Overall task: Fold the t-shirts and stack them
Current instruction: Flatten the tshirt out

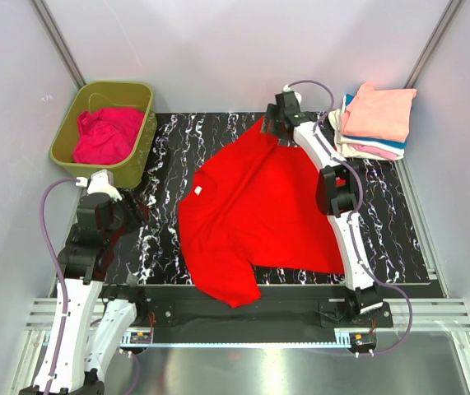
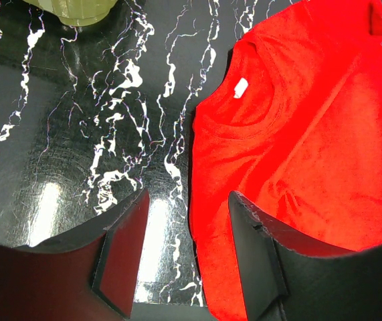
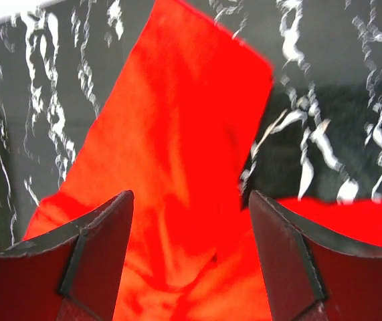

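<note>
The red t-shirt (image 1: 259, 210) lay spread on the black marbled table (image 1: 416, 239), to the right of the olive-green tub (image 1: 66, 140), with its collar and white label (image 2: 240, 87) on the side nearest the tub. A magenta t-shirt (image 1: 107, 136) sat crumpled inside the tub. The stack of folded t-shirts (image 1: 374, 123) was well right of the tub, beyond the red one.

The right gripper (image 3: 191, 194) hung over what looked like the sleeve pointing away from the arm bases, at the back edge of the shirt. Its jaws were parted and held nothing, with red cloth showing between them. The left gripper (image 2: 188, 197) was low on the tub's near right, above the shirt's collar edge, also parted and empty.

The step in hand seemed to be flattening the shirt for its first fold. To do it well, each claw should pinch a single layer at an outer edge rather than bunching the middle. Both should pull outward together so the wrinkles near the collar go flat. The sleeves should be turned inward before the body is folded.
</note>
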